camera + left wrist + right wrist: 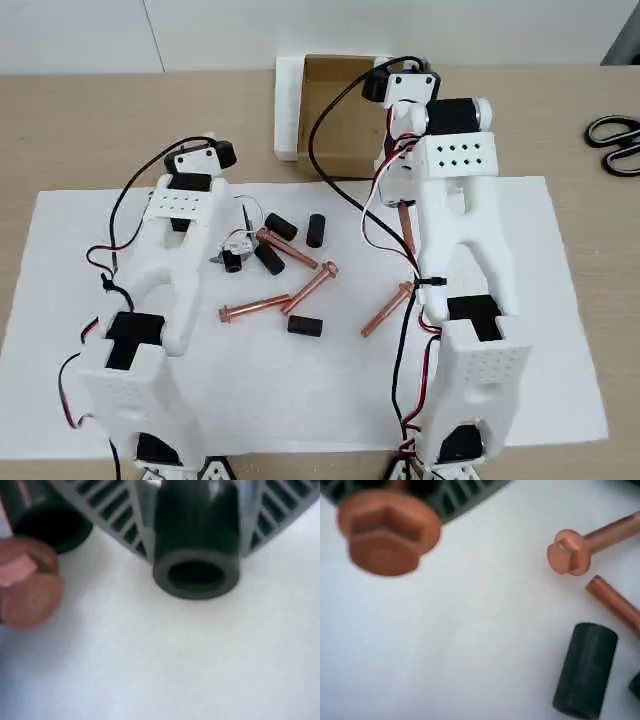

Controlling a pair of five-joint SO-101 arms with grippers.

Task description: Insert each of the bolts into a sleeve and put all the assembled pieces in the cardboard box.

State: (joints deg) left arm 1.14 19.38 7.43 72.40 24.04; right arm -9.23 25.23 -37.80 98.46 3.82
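Observation:
My left gripper point(230, 257) is low over the white sheet, shut on a black sleeve point(196, 560) whose open end faces the camera between the ribbed grey fingers point(110, 507). A second sleeve point(50, 522) and a copper bolt head point(27, 582) lie close beside it. My right gripper point(406, 212) is shut on a copper bolt point(407, 232), held with its head towards the wrist camera over the sheet point(387, 532). Several loose bolts point(312, 287) and sleeves point(305, 325) lie between the arms. The cardboard box point(340, 115) stands at the back.
A white sheet point(520, 380) covers the work area on the wooden table. Scissors point(615, 140) lie at the far right. Near the held bolt, the right wrist view has another bolt head point(567, 551), a shaft end point(615, 602) and a sleeve point(585, 670).

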